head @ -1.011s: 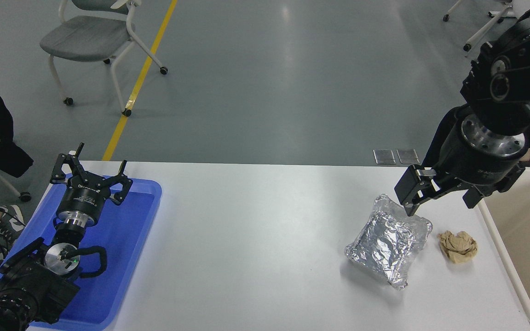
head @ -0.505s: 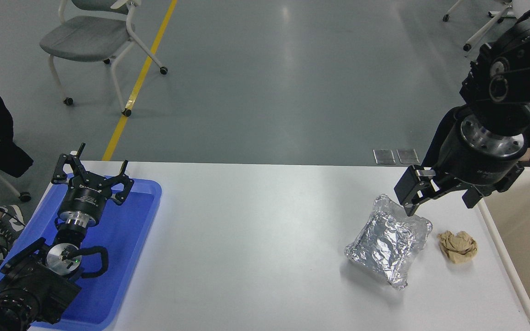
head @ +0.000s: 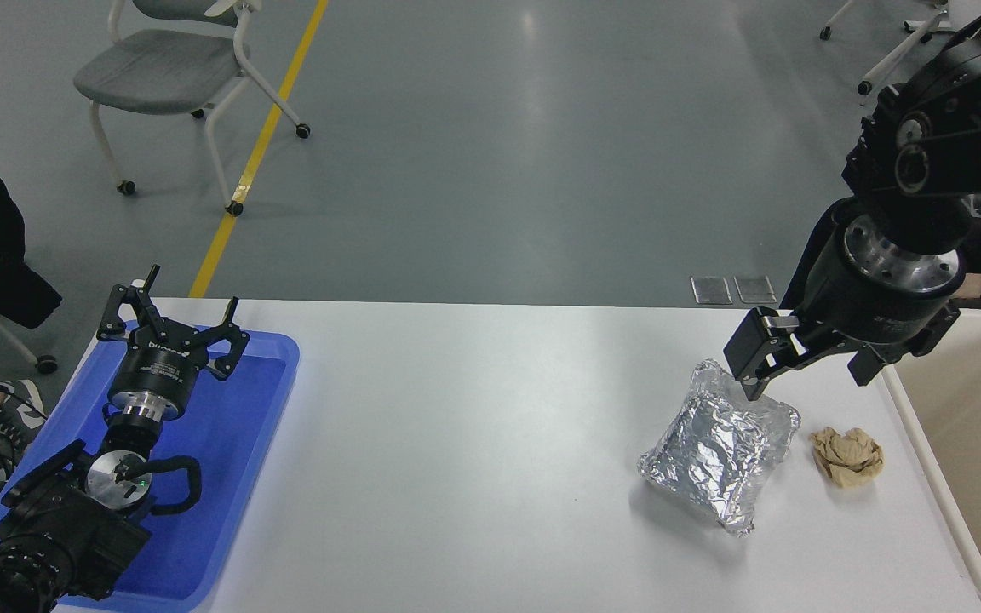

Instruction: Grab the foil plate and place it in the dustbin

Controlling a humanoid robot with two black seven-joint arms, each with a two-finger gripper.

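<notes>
Right claw (head: 804, 368) spread wide, empty, hovering over far end of foil plate (head: 720, 447) near table's right edge, beside the dustbin (head: 916, 434), likely lined up to straddle the rim.

The broad middle of the white table (head: 473, 443) lies bare, open passage from the blue tray (head: 226, 477) at nine o'clock across to the foil plate (head: 719, 444). At three o'clock of the plate, just beside it, a brown paper wad (head: 848, 455) narrows the strip toward the dustbin (head: 925, 460). The right gripper (head: 806, 370) hangs over the plate's twelve o'clock end. The left gripper (head: 169, 328) occupies the space above the tray.
</notes>
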